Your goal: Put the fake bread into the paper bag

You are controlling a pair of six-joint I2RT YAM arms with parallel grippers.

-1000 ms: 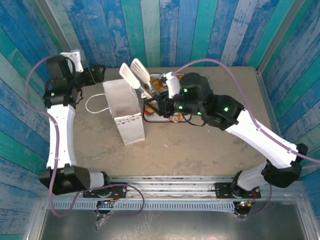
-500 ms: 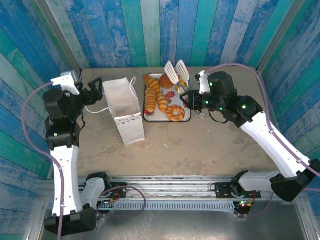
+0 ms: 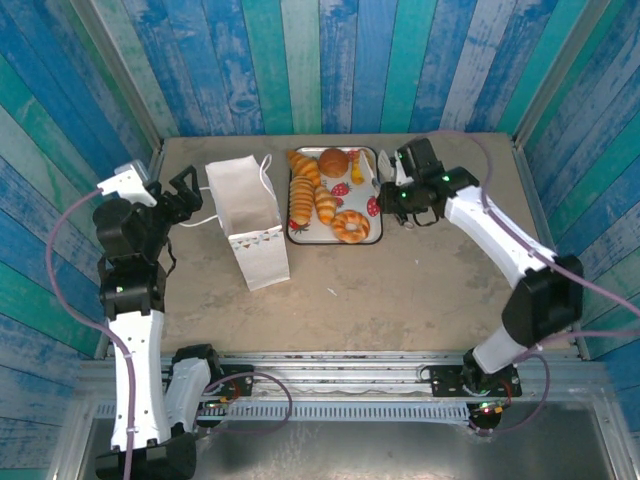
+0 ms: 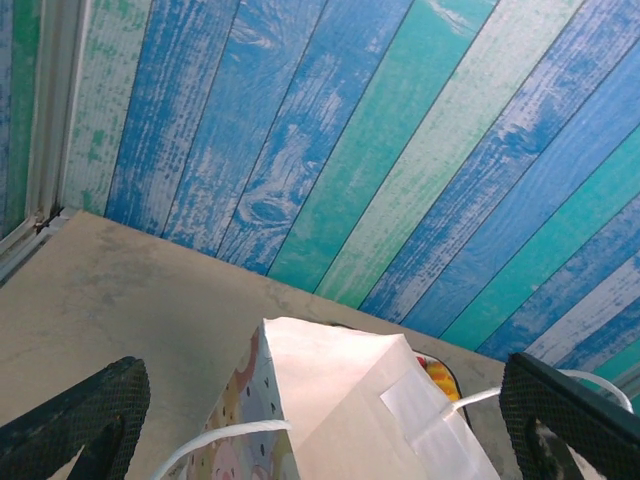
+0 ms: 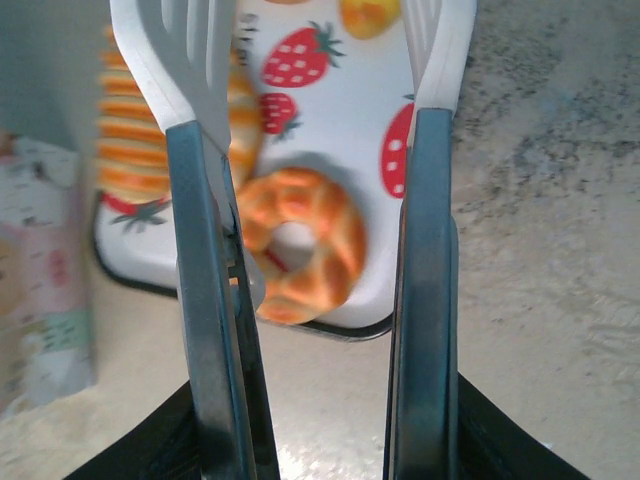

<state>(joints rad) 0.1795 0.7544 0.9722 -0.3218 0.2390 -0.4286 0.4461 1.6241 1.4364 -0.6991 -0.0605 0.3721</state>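
Worktop (image 3: 430,285), one moment. The fake bread (image 3: 326,203) all lies on a strawberry-print tray (image 3: 372,208) at the middle of the far edge. On it are ridged croissants (image 3: 303,166) along the tray's left side, a round brown bun (image 3: 334,160) at its far end, a yellow piece (image 3: 357,166) beside the bun and a ring doughnut (image 3: 350,226) at the near right corner. The paper bag (image 3: 245,212) stands just beside the tray's left side, bunting-print side toward the near edge. One cord handle (image 3: 190,216) is draped out toward the left edge. Right hand (image 3: 398,186) sits at the tray's right side and is clamped on a pair of tongs (image 5: 205,250) with steel arms and white slotted heads. The arms stand apart. In the wrist view of the right hand (image 5: 320,432), the ring doughnut (image 5: 296,246) shows on the tray (image 5: 340,110) in the gap between the two arms. One arm crosses the doughnut's edge; the picture is blurred, so contact cannot be judged. Nothing is carried in the tongs. Left hand (image 3: 183,196) hangs near the left edge, just beside the bag and apart from it, jaws spread wide and empty. Its own view of the left hand (image 4: 320,420) has the paper bag (image 4: 340,400) top and a cord handle (image 4: 220,438) between the fingers. The bread is well apart from this hand, on the bag's far side.
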